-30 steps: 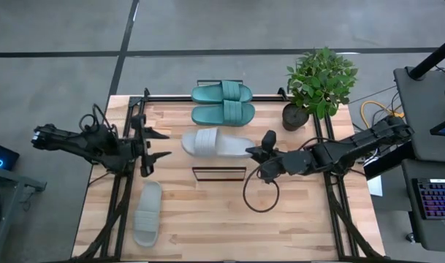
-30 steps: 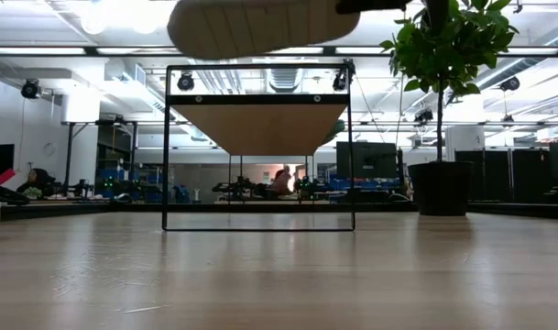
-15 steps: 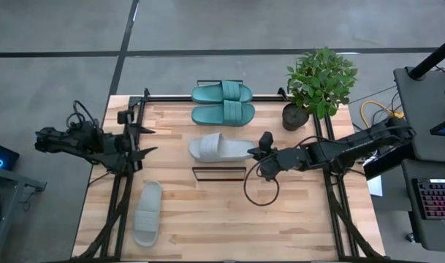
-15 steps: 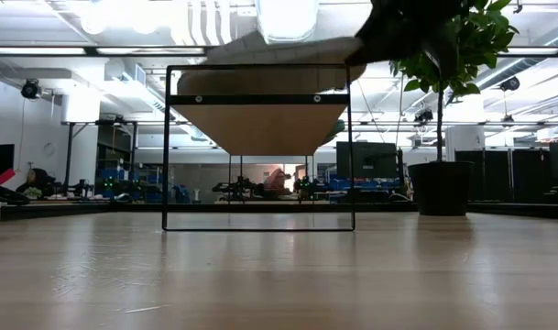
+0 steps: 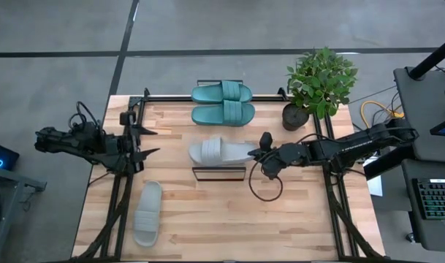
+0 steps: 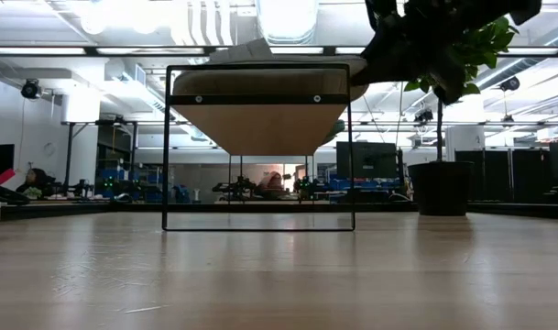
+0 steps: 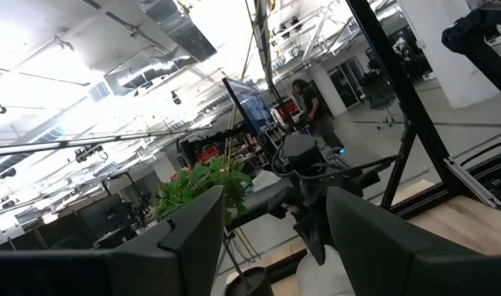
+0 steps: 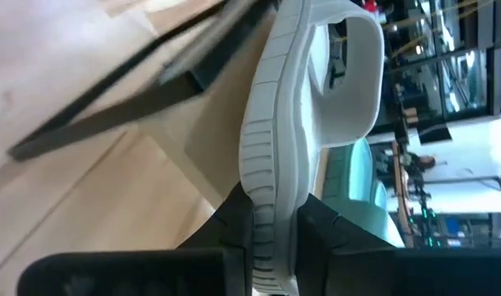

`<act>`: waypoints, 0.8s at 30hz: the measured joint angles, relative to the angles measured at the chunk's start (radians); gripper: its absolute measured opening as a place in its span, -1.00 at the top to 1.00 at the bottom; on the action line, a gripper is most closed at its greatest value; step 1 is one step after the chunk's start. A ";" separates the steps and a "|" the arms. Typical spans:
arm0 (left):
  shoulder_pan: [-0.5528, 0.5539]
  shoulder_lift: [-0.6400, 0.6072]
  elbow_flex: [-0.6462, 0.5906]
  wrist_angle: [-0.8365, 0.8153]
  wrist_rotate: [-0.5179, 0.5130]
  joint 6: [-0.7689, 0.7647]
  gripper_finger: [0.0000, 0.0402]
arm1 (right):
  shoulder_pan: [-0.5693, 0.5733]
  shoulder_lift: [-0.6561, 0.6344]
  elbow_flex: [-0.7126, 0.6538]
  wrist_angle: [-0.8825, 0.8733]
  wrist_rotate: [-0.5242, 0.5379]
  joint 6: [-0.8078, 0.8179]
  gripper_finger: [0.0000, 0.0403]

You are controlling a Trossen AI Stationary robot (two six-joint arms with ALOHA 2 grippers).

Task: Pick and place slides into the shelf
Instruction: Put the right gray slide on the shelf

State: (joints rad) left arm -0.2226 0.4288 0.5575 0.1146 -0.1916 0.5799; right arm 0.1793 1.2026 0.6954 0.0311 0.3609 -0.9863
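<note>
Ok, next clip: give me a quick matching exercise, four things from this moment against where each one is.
Things:
1. teal-green pair of slides
2. grey slide in the right gripper
3. second grey slide
4. potted plant

Places:
A. far right corner of the table
B. held by its heel edge over the shelf
C. side by side at the far edge of the table
D. flat on the table near the left arm's side

Pairs: 1-C, 2-B, 3-D, 4-A
</note>
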 joint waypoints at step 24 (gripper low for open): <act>0.000 0.021 0.000 0.008 -0.011 0.000 0.01 | 0.000 0.000 -0.047 0.004 -0.067 0.087 0.62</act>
State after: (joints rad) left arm -0.2226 0.4501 0.5575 0.1230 -0.2022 0.5804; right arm 0.1795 1.2026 0.6479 0.0355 0.2937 -0.8990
